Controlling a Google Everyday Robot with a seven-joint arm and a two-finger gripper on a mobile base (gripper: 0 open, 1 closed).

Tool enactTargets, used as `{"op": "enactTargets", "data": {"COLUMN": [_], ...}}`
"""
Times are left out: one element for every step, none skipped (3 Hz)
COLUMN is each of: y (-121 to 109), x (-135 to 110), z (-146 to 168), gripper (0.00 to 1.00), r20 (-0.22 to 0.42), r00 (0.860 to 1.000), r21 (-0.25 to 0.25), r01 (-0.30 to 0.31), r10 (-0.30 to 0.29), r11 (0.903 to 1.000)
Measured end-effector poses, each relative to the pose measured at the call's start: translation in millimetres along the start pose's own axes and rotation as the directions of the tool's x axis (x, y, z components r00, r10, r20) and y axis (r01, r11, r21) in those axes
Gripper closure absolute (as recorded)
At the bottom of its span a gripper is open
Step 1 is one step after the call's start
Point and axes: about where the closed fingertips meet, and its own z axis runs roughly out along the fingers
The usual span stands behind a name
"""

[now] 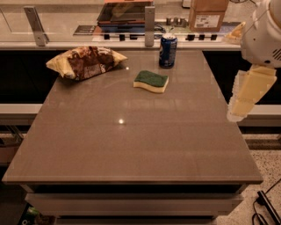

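My gripper hangs at the right side of the camera view, just over the right edge of the brown table, below the white arm. It holds nothing that I can see. Nearest to it on the table is a green and yellow sponge, well to its left. A blue soda can stands upright behind the sponge near the table's far edge. A brown and yellow chip bag lies at the far left.
Behind the table runs a counter with metal posts, a dark tray and a cardboard box. A black cable lies on the floor at the lower right.
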Motion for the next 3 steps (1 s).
{"op": "enactTargets", "data": {"y": [-11.6, -31.6, -60.4], "x": [-34.7, -76.3, -105.5], "z": [10.0, 21.7, 40.8], "gripper": [0.0, 0.0, 0.0], "r20": [0.054, 0.115, 0.163], "r00": [0.991, 0.967, 0.944], "r21": [0.048, 0.117, 0.162], "r01": [0.116, 0.214, 0.263], "r10": [-0.119, -0.228, -0.288], "r11": [0.9921, 0.9697, 0.9512]}}
